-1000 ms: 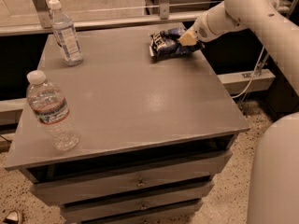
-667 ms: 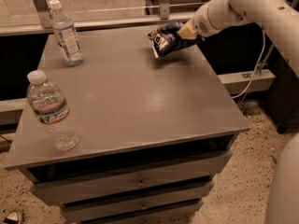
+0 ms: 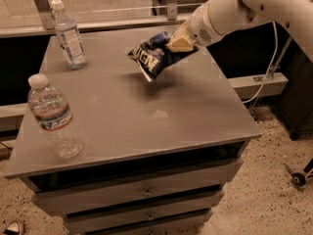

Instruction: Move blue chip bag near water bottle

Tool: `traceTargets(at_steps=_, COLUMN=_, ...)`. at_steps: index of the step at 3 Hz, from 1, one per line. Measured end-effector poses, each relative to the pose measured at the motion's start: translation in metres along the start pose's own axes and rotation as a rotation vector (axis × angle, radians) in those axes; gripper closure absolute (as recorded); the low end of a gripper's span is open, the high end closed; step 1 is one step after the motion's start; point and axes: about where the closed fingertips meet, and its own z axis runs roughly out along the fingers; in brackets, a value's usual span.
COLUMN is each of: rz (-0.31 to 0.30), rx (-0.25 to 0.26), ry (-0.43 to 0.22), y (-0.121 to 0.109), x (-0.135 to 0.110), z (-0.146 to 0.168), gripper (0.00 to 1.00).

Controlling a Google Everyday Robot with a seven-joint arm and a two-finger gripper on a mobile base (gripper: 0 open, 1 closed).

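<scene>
Dark-blue foil blue chip bag [image 3: 152, 57] hangs tilted, clear of the grey table [image 3: 186, 111], over its back-centre with a shadow beneath. Its upper right end is in the gripper [image 3: 180, 43], jaws pinching the foil. The water bottle [image 3: 51, 115] stands upright at front-left, well apart from the bag; second clear bottle [image 3: 68, 33] upright at back-left.

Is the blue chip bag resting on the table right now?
No, the gripper holds the blue chip bag in the air above the table.
</scene>
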Motion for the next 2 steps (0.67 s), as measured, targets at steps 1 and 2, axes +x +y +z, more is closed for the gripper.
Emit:
traceTargets(at_steps=1, rz=-0.055, rx=-0.099, ry=-0.006, y=0.039, x=-0.005, z=0.002, gripper=1.0)
traceTargets(at_steps=2, rz=-0.107, rx=-0.194, ry=-0.016, y=0.076, x=-0.007, z=0.002, gripper=1.0)
